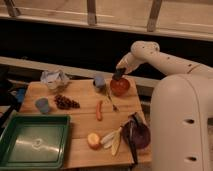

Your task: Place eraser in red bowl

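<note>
the robot's white body [182,125] fills the right of the frame, its arm [160,57] reaching left across the upper middle. a wooden counter [82,125] spreads over the lower left and centre. a green tray [34,141] sits at the lower left corner of the counter. a dark maroon bag [136,135] lies at the counter's lower right, just beside pale peeled strips [114,141] and a round orange-yellow fruit piece [93,140]. a crumpled pale wrapper [55,79] rests at the upper left of the counter, with a dark cluster of grapes [65,102] below it. the red bowl [120,86] stands at the counter's upper right edge. the tool [119,75] hangs directly over the red bowl's rim, pinching the eraser [118,76], a small dark block held just above the bowl. a grey-blue cup [99,82] stands just left of the bowl; another blue cup [42,105] sits near the left edge. a thin orange carrot [99,110] lies mid-counter.
</note>
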You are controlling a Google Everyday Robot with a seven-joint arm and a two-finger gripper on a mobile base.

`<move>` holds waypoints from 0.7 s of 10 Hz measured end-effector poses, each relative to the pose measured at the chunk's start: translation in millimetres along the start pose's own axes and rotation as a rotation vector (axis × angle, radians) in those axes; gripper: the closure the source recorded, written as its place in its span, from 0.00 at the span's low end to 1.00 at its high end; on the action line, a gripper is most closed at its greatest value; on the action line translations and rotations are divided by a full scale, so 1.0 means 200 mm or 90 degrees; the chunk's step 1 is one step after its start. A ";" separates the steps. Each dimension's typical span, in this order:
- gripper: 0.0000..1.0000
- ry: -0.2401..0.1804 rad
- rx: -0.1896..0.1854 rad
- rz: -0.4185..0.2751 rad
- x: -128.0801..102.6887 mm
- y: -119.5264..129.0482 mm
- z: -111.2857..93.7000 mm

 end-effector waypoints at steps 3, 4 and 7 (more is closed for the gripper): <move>0.85 0.009 0.003 0.035 0.00 -0.13 0.14; 0.75 0.014 0.001 0.043 0.02 -0.16 0.18; 0.44 0.023 -0.005 0.069 0.06 -0.24 0.21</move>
